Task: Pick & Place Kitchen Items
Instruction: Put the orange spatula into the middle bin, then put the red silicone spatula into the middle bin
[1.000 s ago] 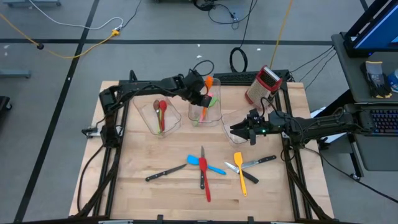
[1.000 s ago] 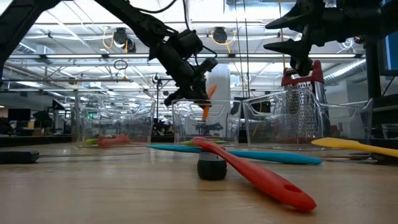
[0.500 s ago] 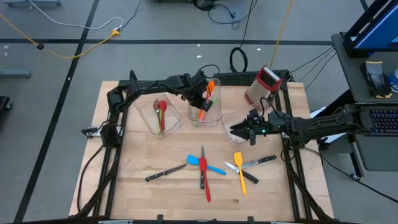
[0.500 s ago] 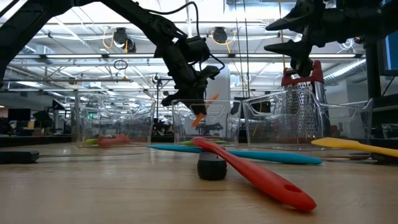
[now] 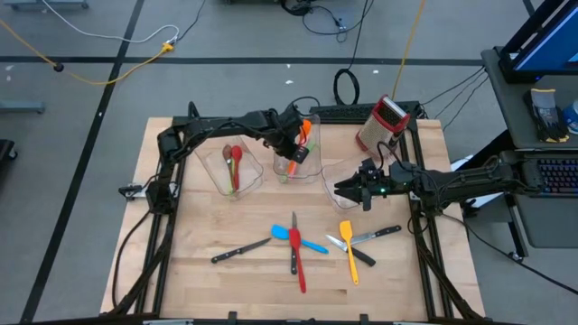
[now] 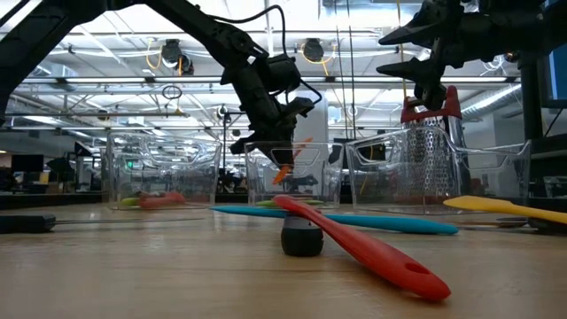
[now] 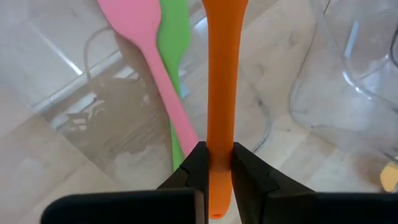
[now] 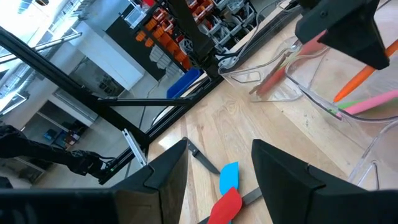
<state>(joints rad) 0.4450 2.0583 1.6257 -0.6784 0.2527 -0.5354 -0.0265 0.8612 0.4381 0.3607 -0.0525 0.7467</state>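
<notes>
Your left gripper (image 5: pixel 291 144) is over the middle clear bin (image 5: pixel 312 170), at about 12 o'clock on the table (image 5: pixel 208 226), and its fingers (image 7: pixel 194 167) stand narrow, pinching the handle of the orange spatula (image 7: pixel 219 93). In the left wrist view the spatula points down into that bin, just beside a pink spatula (image 7: pixel 146 56) and a green one (image 7: pixel 171 43) that already lie there.

Against the frame of one second ago, you see the left gripper has come lower and a little toward 6 o'clock — the orange spatula (image 6: pixel 291 159), which stood high above the bin rim, now leans tilted inside the bin walls in the low view. Whether its blade touches the bin floor, I cannot tell.

Your right gripper (image 5: pixel 347 191) hangs at about 3 o'clock, above the right bin (image 5: pixel 334 171), with its fingers (image 8: pixel 283 168) spread apart and nothing between them; it has not moved since the earlier frames.

The left bin (image 5: pixel 217 176), at about 10 o'clock, holds a red spoon (image 5: pixel 236 162) and a brown spoon (image 5: pixel 227 155). Toward 6 o'clock the other items lie where they were — a red spatula (image 5: pixel 299 266), a blue spatula (image 5: pixel 298 238), a yellow spatula (image 5: pixel 349 248) and black-handled knives (image 5: pixel 237 252). The box grater (image 5: pixel 381 122) stands at about 1 o'clock.
</notes>
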